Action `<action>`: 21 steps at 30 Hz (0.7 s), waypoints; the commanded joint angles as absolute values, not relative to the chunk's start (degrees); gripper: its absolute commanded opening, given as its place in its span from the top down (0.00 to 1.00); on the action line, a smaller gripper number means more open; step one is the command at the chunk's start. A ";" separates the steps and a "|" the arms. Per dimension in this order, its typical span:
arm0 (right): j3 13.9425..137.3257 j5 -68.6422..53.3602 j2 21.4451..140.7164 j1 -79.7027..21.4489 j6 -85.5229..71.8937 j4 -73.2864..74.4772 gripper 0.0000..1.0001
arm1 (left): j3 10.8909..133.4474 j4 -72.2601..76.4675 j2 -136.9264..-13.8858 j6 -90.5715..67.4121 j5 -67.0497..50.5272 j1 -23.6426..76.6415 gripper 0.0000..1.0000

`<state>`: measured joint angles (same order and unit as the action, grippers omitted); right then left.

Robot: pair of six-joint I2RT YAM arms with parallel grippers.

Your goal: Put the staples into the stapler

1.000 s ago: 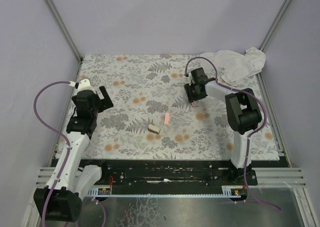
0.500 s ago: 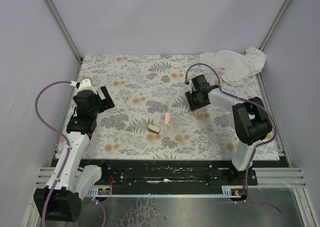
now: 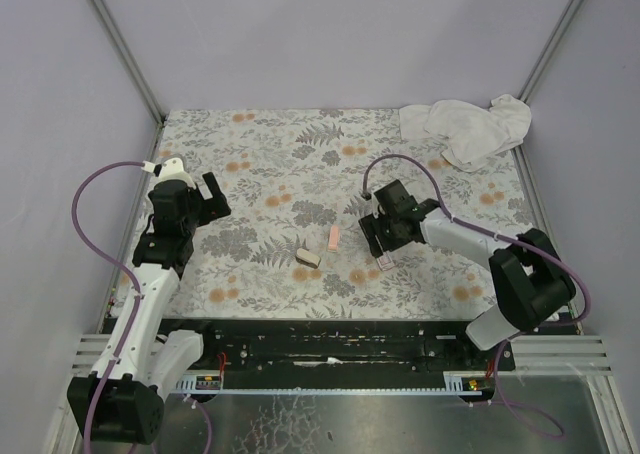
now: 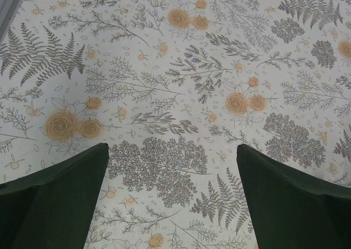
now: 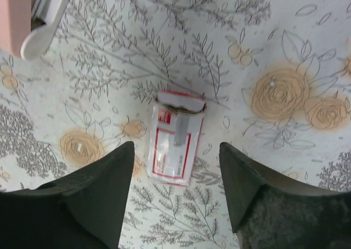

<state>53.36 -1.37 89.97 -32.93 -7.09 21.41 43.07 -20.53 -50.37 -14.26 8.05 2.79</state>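
The staples box, white label with red border and one end open, lies flat on the floral mat. It lies between and just ahead of the open fingers of my right gripper, untouched. From above the box shows at the tip of the right gripper. The pink stapler lies left of it, and also shows at the top left of the right wrist view. My left gripper is open and empty over bare mat at the left.
A small tan-and-white object lies just left of the stapler. A crumpled white cloth sits at the back right corner. The mat's edges meet the enclosure walls at left, right and back.
My right gripper has moved from the back right toward the near middle, close to the stapler, and the staples box at its tip has come along. The left arm has barely moved.
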 commanded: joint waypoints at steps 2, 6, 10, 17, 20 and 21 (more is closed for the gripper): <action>51.31 -0.53 82.13 -35.12 -12.48 21.78 0.27 | 44.49 -19.07 -49.22 -13.77 7.62 2.62 0.00; 49.11 -4.08 76.45 -36.05 -17.96 21.53 0.26 | 44.58 -19.07 -49.21 -14.14 8.65 2.55 0.00; 45.55 -9.31 74.06 -37.12 -23.99 18.95 0.27 | 44.69 -19.07 -49.44 -14.15 8.49 2.56 0.00; 42.43 -9.73 76.66 -41.05 -27.72 12.81 0.28 | 44.70 -19.07 -49.84 -14.23 8.31 2.56 0.00; 42.51 -9.69 77.98 -41.61 -27.62 11.74 0.28 | 44.65 -19.00 -49.86 -14.32 7.94 2.60 0.00; 42.35 -9.71 78.49 -41.72 -27.56 11.38 0.28 | 44.59 -18.99 -49.88 -14.30 7.79 2.51 0.00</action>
<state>42.02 -8.69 77.60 -40.77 -25.76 15.79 43.07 -20.53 -50.02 -14.28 8.01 2.79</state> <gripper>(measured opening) 0.722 0.997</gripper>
